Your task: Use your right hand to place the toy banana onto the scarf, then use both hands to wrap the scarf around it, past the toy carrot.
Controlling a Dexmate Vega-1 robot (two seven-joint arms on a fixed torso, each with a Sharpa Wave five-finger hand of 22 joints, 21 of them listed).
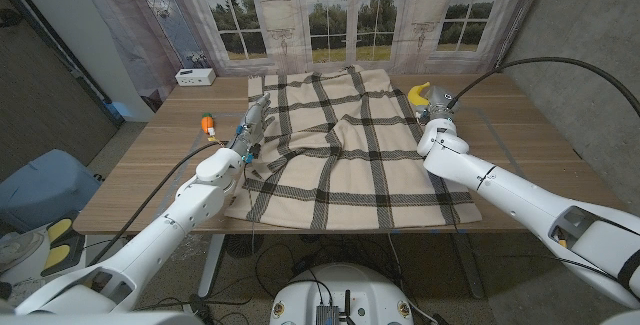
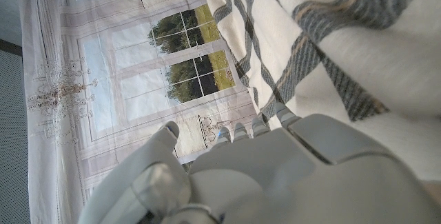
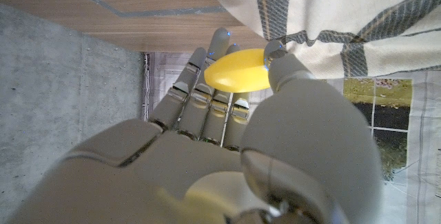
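the toy banana (image 3: 238, 71) is held by the fingers (image 3: 207, 86) of the right hand (image 1: 440, 115); from this light pinch it could be dropped before the scarf (image 1: 340, 155). the left hand (image 1: 252, 125) is open.

We see a wooden table (image 1: 540, 135) before a printed curtain (image 1: 330, 15) showing windows and trees. A gray wall (image 1: 590, 25) stands at the right, a small white box (image 1: 195, 77) rests at the table's far left corner, and a blue bin (image 1: 40, 190) sits on the floor.
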